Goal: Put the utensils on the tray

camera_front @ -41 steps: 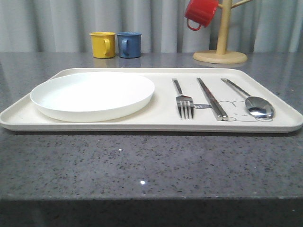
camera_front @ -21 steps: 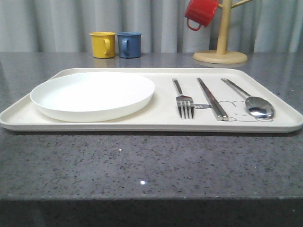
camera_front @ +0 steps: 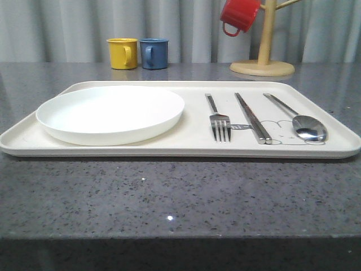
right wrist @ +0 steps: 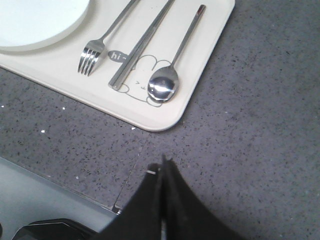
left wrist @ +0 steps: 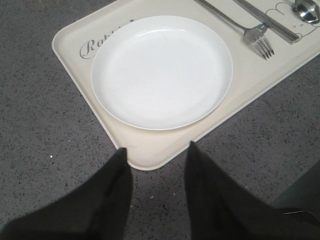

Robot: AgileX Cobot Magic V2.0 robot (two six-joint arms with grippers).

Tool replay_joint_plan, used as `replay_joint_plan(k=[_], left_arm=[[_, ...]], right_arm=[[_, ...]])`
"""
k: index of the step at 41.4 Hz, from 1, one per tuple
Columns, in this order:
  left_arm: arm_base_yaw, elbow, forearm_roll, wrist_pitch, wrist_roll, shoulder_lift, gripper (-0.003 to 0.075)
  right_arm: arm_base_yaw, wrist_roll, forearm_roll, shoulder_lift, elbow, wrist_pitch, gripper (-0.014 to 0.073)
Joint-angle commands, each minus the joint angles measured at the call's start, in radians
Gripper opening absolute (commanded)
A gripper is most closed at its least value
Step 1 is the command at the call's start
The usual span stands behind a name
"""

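Nothing has shifted on the bench (camera_front: 180, 197) over the last second. On the tray (camera_front: 186, 148) (beside the plate (camera_front: 110, 114)) the chopsticks (camera_front: 252, 117), fork (camera_front: 219, 119) and spoon (camera_front: 299, 119) are laid, so the task is judged complete. The left end effector (left wrist: 156, 165) is spread, empty; the right end effector (right wrist: 163, 170) is closed, empty.

A speckled grey stone countertop (camera_front: 169, 197) runs back to pale pleated curtains (camera_front: 67, 28).
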Motion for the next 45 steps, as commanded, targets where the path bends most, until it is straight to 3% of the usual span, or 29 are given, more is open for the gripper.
replay_joint_plan(k=[1, 4, 26, 32, 38, 45], left_arm=[[-0.008, -0.028, -0.003, -0.067, -0.007, 0.003, 0.0066], [-0.008, -0.028, -0.003, -0.067, -0.007, 0.003, -0.0017], [0.006, 0.011, 0.0, -0.106, -0.007, -0.07, -0.0018], [0.115, 0.18, 0.035, -0.338, -0.005, -0.209, -0.0018], [0.28, 0.47, 0.033, -0.685, -0.005, -0.433, -0.0018], [0.436, 0.708, 0.033, -0.806, -0.005, -0.682, -0.0018]], right_arm=[[0.0, -0.008, -0.007, 0.002, -0.025, -0.072, -0.0068], [0.0, -0.008, -0.007, 0.002, -0.025, -0.072, -0.0068], [0.0, -0.008, -0.007, 0.002, -0.025, -0.072, -0.0068], [0.0, -0.008, -0.007, 0.002, -0.025, -0.072, -0.0068], [0.0, -0.008, -0.007, 0.002, -0.025, -0.072, -0.0068], [0.0, -0.008, -0.007, 0.002, -0.025, -0.072, -0.0068]])
